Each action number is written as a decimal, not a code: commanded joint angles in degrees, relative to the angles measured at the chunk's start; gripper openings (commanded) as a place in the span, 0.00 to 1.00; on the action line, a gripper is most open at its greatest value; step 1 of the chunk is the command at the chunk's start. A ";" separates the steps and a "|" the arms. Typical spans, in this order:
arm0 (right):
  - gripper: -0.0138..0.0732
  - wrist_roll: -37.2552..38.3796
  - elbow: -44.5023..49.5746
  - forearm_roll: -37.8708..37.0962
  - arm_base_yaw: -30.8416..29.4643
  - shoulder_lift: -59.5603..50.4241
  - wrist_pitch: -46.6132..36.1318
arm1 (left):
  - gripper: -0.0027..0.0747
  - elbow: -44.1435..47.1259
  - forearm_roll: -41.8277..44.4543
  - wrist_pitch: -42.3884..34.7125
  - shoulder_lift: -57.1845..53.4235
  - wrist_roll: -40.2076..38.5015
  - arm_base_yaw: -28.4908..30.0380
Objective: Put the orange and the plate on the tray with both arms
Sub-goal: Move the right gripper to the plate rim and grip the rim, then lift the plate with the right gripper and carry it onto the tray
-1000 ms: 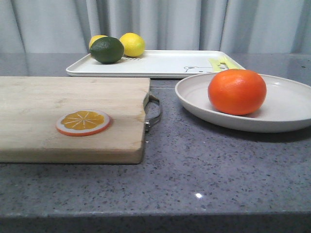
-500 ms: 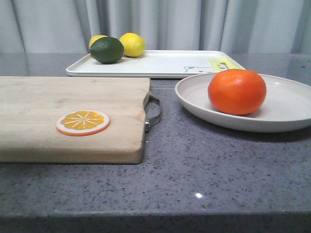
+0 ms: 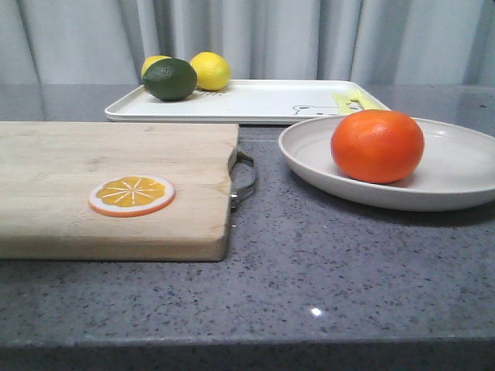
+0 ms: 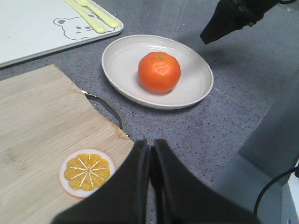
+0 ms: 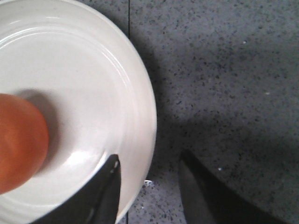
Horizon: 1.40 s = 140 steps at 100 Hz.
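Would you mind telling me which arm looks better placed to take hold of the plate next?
The right. Its gripper is open with fingers either side of the plate rim, seemingly ready to close. The left gripper is shut, over the cutting board edge, away from the plate.

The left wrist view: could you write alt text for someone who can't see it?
An orange sits in a round plate on a grey counter, beside a cutting board holding an orange slice. The shut left gripper hangs over the board's edge; a tray lies beyond.
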 commanded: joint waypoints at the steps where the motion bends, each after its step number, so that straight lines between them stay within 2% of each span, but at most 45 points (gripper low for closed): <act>1: 0.53 -0.36 -3.50 0.60 0.14 1.61 -0.83 | 0.01 -1.65 -0.86 -4.04 -0.32 0.20 0.12; 49: 0.52 -0.36 -5.40 0.60 0.14 10.39 -1.76 | 0.01 -1.65 -0.86 -4.12 -0.32 0.20 0.12; 58: 0.46 -0.36 -5.40 0.60 0.14 10.52 -1.92 | 0.01 -1.65 -0.86 -4.12 -0.32 0.20 0.12; 82: 0.19 -0.36 -5.40 0.60 0.14 10.52 -2.24 | 0.01 -1.65 -0.86 -4.12 -0.32 0.20 0.12; 92: 0.13 -0.36 -5.40 0.60 0.14 10.52 -2.24 | 0.01 -1.65 -0.86 -4.12 -0.32 0.20 0.12; 115: 0.09 0.27 -5.40 1.68 -0.16 10.52 -2.24 | 0.01 -1.65 -0.86 -4.12 -0.32 0.20 0.12; 140: 0.09 -0.91 -5.40 8.93 -0.92 7.05 -6.05 | 0.01 -1.65 -0.86 -4.12 -0.32 0.20 0.12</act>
